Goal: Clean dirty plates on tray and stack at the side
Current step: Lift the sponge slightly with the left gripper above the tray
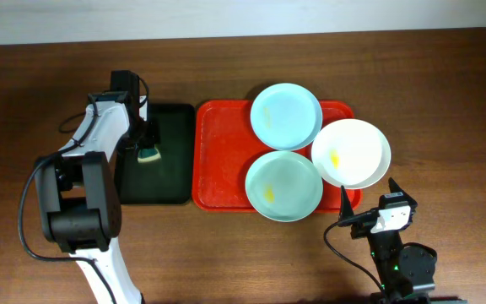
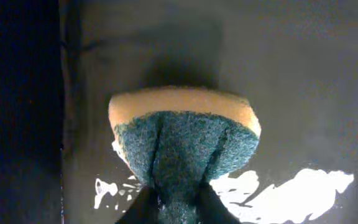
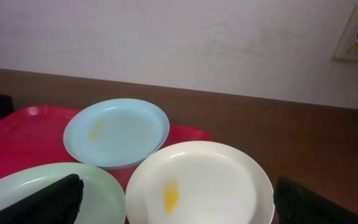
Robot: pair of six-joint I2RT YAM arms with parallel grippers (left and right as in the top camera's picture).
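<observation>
Three plates lie on the red tray [image 1: 222, 156]: a pale blue plate [image 1: 286, 116] at the back, a mint plate [image 1: 283, 186] in front, and a white plate [image 1: 351, 153] over the tray's right edge. Each has a yellow smear. In the right wrist view they show as blue [image 3: 117, 132], mint [image 3: 36, 193] and white [image 3: 201, 186]. My left gripper [image 2: 173, 208] is shut on a green and yellow sponge [image 2: 185, 140] over the black tray [image 1: 171, 160]. My right gripper [image 1: 369, 207] is open, just in front of the white plate.
The black tray sits left of the red tray, with wet white glare on its surface [image 2: 303, 186]. Brown wooden table [image 1: 445, 101] surrounds both. A wall [image 3: 179, 37] rises behind the table.
</observation>
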